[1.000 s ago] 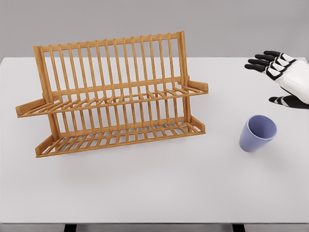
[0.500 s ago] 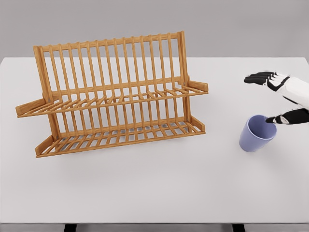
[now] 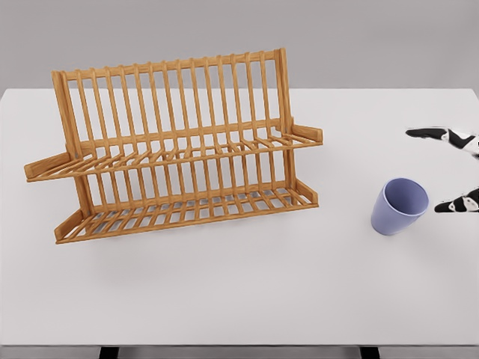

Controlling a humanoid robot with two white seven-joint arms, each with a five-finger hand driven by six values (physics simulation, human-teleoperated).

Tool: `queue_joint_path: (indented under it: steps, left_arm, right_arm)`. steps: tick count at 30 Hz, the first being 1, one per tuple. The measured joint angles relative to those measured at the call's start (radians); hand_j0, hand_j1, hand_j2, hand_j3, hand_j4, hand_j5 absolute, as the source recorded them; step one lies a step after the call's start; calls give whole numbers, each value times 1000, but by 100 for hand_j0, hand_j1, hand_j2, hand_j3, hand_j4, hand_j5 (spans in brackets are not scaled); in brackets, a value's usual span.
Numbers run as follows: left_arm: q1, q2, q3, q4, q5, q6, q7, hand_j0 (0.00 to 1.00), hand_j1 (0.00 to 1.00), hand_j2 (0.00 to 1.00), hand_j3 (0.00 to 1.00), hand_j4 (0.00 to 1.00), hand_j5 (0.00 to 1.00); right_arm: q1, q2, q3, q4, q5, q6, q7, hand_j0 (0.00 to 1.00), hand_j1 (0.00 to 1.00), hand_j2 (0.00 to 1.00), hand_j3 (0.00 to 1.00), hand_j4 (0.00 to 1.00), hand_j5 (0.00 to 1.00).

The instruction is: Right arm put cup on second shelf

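Pulling back toward the right edge, our right hand [image 3: 458, 168] now shows only its dark fingertips [image 3: 423, 133], spread wide and empty, no longer touching the rim. Our cup [image 3: 400, 206] stands unmoved on the white table [image 3: 239, 292], well apart from the wooden dish rack [image 3: 176, 146] at left.

No writing, label, brand, number or sign can be read anywhere: the cup [image 3: 399, 206], the wooden rack [image 3: 179, 149] and the counter [image 3: 239, 292] are all plain and unmarked.
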State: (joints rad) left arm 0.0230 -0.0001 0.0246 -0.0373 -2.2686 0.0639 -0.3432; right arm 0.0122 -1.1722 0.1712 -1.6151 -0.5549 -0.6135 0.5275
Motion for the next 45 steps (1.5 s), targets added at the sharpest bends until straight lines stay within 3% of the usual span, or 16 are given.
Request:
queue_joint_path:
  steps: [7,20,28,45]
  left_arm:
    - [0,0,0,0,0,0,0,100,100,100,100,100,100]
    - [0,0,0,0,0,0,0,100,100,100,100,100,100]
    - [0,0,0,0,0,0,0,100,100,100,100,100,100]
    - [0,0,0,0,0,0,0,100,100,100,100,100,100]
  right_arm:
    - [109,7,27,13,-117,0,25,100,100,100,100,100,100]
    - [106,99,0,83,-171,1,65,100,100,100,100,100,100]
    - [94,204,-9,199,-202,1,82,100,100,100,100,100,100]
    - [95,258,-5,292,-215,1,83,100,100,100,100,100,100]
